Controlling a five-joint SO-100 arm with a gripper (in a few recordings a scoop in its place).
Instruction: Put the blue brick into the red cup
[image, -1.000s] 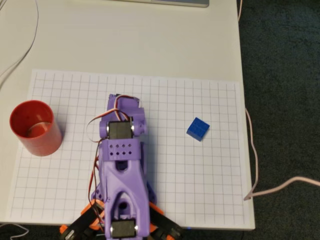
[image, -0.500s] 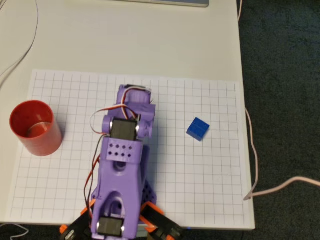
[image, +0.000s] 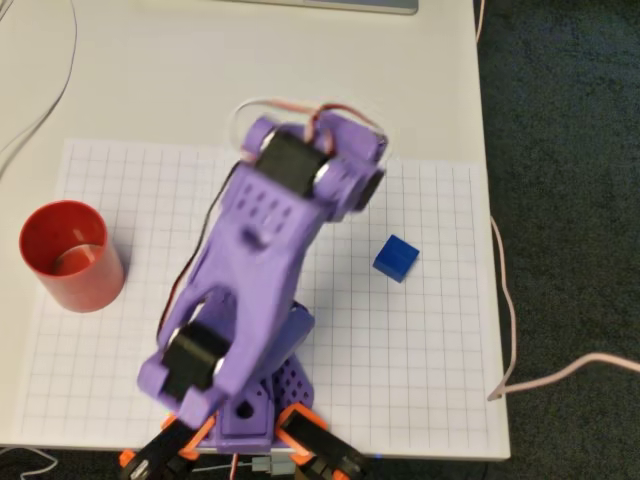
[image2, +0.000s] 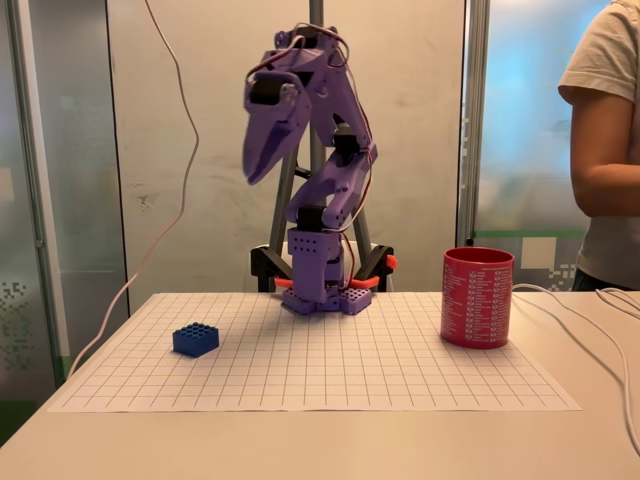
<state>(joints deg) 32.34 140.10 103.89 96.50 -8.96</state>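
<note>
The blue brick (image: 396, 258) lies on the grid mat at the right in the overhead view, and at the left (image2: 195, 339) in the fixed view. The red cup (image: 70, 255) stands upright at the mat's left edge seen from overhead, on the right (image2: 478, 297) in the fixed view. My purple arm is raised high. Its gripper (image2: 251, 178) points down well above the table, between base and brick, its jaws together with nothing held. From overhead the wrist (image: 318, 165) covers the fingers.
The arm's base (image2: 325, 290) stands at the mat's edge. A person (image2: 610, 150) stands beside the table near the cup. Cables (image: 505, 300) run along the table's right edge, where it drops to dark floor. A laptop edge (image: 330, 5) lies at the far side.
The arm has risen and swung a little to the right over the mat, toward the brick's side. Brick and cup have not moved.
</note>
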